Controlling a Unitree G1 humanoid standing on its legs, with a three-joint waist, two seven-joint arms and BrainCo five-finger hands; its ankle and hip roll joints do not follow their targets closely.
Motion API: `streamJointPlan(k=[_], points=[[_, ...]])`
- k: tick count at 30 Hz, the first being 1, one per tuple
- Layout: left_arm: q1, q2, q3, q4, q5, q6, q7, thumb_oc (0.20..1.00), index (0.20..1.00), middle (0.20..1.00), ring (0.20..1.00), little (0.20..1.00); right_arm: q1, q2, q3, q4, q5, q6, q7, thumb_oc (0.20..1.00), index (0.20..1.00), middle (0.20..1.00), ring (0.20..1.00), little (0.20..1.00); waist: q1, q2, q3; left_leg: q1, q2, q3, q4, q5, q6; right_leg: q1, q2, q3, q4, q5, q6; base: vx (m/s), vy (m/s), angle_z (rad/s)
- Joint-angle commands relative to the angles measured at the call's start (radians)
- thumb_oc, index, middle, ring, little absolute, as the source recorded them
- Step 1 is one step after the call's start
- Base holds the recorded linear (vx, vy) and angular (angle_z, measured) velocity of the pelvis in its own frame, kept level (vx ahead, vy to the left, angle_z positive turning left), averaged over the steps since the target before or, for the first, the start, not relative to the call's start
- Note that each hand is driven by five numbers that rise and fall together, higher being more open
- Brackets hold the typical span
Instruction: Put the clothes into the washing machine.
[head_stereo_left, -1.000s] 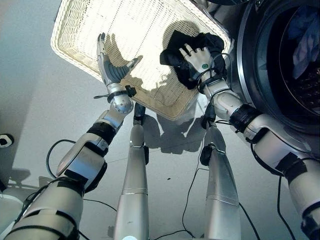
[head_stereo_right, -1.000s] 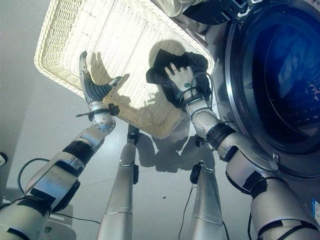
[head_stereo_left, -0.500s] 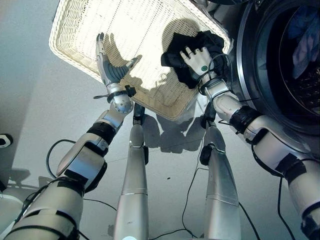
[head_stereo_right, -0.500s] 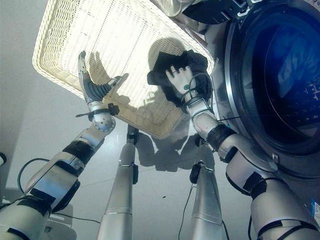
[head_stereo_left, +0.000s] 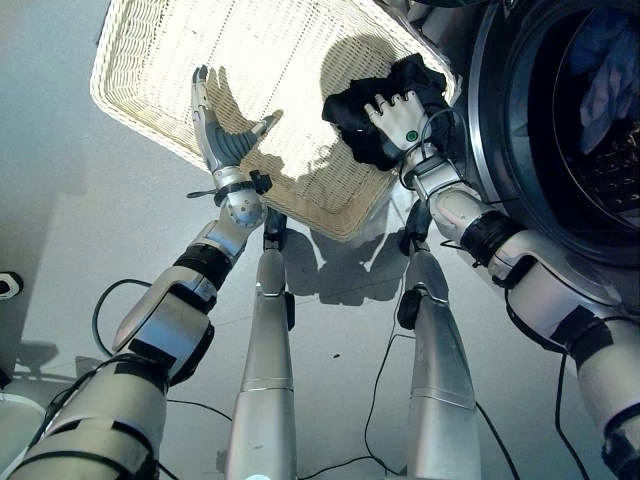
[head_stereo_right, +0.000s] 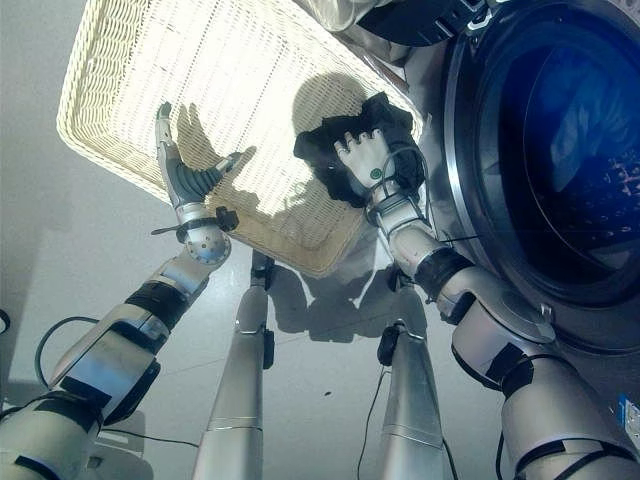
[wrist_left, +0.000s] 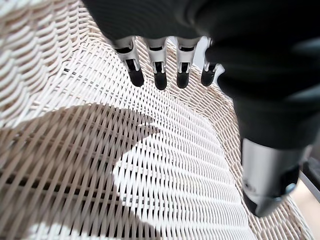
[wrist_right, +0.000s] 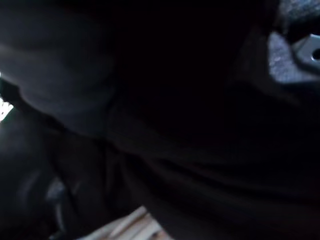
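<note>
A black garment (head_stereo_left: 352, 112) lies bunched in the right corner of a white wicker basket (head_stereo_left: 180, 60), next to the washing machine. My right hand (head_stereo_left: 400, 118) sits on top of it with its fingers curled into the cloth. Up close, in the right wrist view, the dark cloth (wrist_right: 150, 100) fills most of the picture. My left hand (head_stereo_left: 216, 132) is held open, fingers straight, over the basket's near side. Its fingertips (wrist_left: 160, 77) hover above the bare woven floor (wrist_left: 175, 165) and touch nothing.
The washing machine's round opening (head_stereo_left: 585, 120) stands open at the right, with blue clothes (head_stereo_left: 600, 60) inside the drum. Its rim is close beside the basket's right corner. Grey floor (head_stereo_left: 60, 220) lies to the left of the basket.
My right hand has gathered the black garment into a tighter bunch and shifted it a little toward the basket's far right corner. The left hand has stayed put.
</note>
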Motion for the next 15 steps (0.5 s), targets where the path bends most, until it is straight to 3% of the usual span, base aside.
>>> streamJointPlan(k=[1, 2, 3, 5, 6, 10, 11, 13, 14, 15], points=[[-0.016, -0.014, 0.062, -0.009, -0.006, -0.023, 0.034, 1.0, 1.0, 1.0, 1.0, 1.0, 0.085, -0.09, -0.09, -0.02, 0.491, -0.084, 0.094, 0.2, 0.2, 0.2, 0.2, 0.2, -0.017, 0.043, 0.008, -0.033, -0.062, 0.05, 0.012, 0.047, 0.137, -0.008, 0.05, -0.016, 0.023, 0.019, 0.015, 0.0, 0.0, 0.0], [-0.012, -0.011, 0.067, -0.018, -0.005, -0.019, 0.031, 1.0, 1.0, 1.0, 1.0, 1.0, 0.099, -0.083, -0.126, -0.066, 0.587, -0.11, 0.116, 0.2, 0.2, 0.2, 0.2, 0.2, -0.019, 0.042, 0.008, -0.033, -0.062, 0.049, 0.015, 0.045, 0.136, -0.01, 0.05, -0.014, 0.027, 0.017, 0.014, 0.0, 0.0, 0.0], [0.003, -0.003, 0.078, -0.035, 0.001, -0.015, 0.026, 1.0, 1.0, 1.0, 1.0, 1.0, 0.135, -0.069, -0.202, -0.16, 0.779, -0.17, 0.137, 0.2, 0.2, 0.2, 0.2, 0.2, -0.021, 0.037, 0.008, -0.035, -0.062, 0.048, 0.021, 0.041, 0.133, -0.014, 0.052, -0.013, 0.033, 0.012, 0.012, 0.0, 0.0, 0.0], [0.013, 0.003, 0.092, -0.049, 0.008, -0.009, 0.02, 1.0, 1.0, 1.0, 1.0, 1.0, 0.164, -0.058, -0.262, -0.222, 0.891, -0.215, 0.159, 0.2, 0.2, 0.2, 0.2, 0.2, -0.024, 0.032, 0.008, -0.035, -0.062, 0.048, 0.025, 0.037, 0.13, -0.015, 0.052, -0.012, 0.035, 0.01, 0.012, 0.0, 0.0, 0.0], [0.028, 0.009, 0.11, -0.059, 0.019, -0.007, 0.012, 1.0, 1.0, 1.0, 1.0, 1.0, 0.213, -0.033, -0.343, -0.29, 1.045, -0.293, 0.185, 0.2, 0.2, 0.2, 0.2, 0.2, -0.03, 0.025, 0.008, -0.036, -0.058, 0.049, 0.03, 0.036, 0.127, -0.017, 0.053, -0.011, 0.041, 0.007, 0.012, 0.0, 0.0, 0.0], [0.045, 0.008, 0.134, -0.066, 0.033, -0.001, 0.015, 1.0, 1.0, 1.0, 1.0, 1.0, 0.285, 0.0, -0.442, -0.352, 1.241, -0.411, 0.271, 0.2, 0.2, 0.2, 0.2, 0.2, -0.042, 0.015, 0.008, -0.032, -0.051, 0.056, 0.032, 0.032, 0.124, -0.015, 0.054, -0.008, 0.043, 0.005, 0.013, 0.0, 0.017, -0.01], [0.048, 0.009, 0.14, -0.066, 0.032, 0.002, 0.019, 1.0, 1.0, 1.0, 1.0, 1.0, 0.321, 0.015, -0.489, -0.384, 1.37, -0.484, 0.336, 0.2, 0.2, 0.2, 0.2, 0.2, -0.05, 0.011, 0.008, -0.029, -0.046, 0.061, 0.033, 0.031, 0.123, -0.015, 0.057, -0.004, 0.048, 0.001, 0.013, 0.0, 0.064, -0.04], [0.049, 0.009, 0.141, -0.066, 0.032, 0.002, 0.02, 1.0, 1.0, 1.0, 1.0, 1.0, 0.326, 0.017, -0.496, -0.385, 1.382, -0.491, 0.352, 0.2, 0.2, 0.2, 0.2, 0.2, -0.051, 0.01, 0.008, -0.028, -0.045, 0.062, 0.033, 0.031, 0.122, -0.015, 0.057, -0.002, 0.049, 0.001, 0.013, 0.0, 0.052, -0.04], [0.052, 0.016, 0.147, -0.062, 0.023, 0.002, 0.02, 1.0, 1.0, 1.0, 1.0, 1.0, 0.355, 0.02, -0.541, -0.417, 1.489, -0.549, 0.41, 0.2, 0.2, 0.2, 0.2, 0.2, -0.059, 0.009, 0.008, -0.021, -0.041, 0.066, 0.028, 0.031, 0.121, -0.01, 0.061, 0.002, 0.049, -0.002, 0.012, -0.01, 0.062, -0.04], [0.053, 0.019, 0.149, -0.06, 0.019, 0.0, 0.02, 1.0, 1.0, 1.0, 1.0, 1.0, 0.358, 0.019, -0.553, -0.422, 1.519, -0.561, 0.426, 0.2, 0.2, 0.2, 0.2, 0.2, -0.061, 0.009, 0.008, -0.02, -0.04, 0.066, 0.028, 0.031, 0.12, -0.01, 0.061, 0.004, 0.05, -0.003, 0.013, -0.01, 0.075, -0.05]])
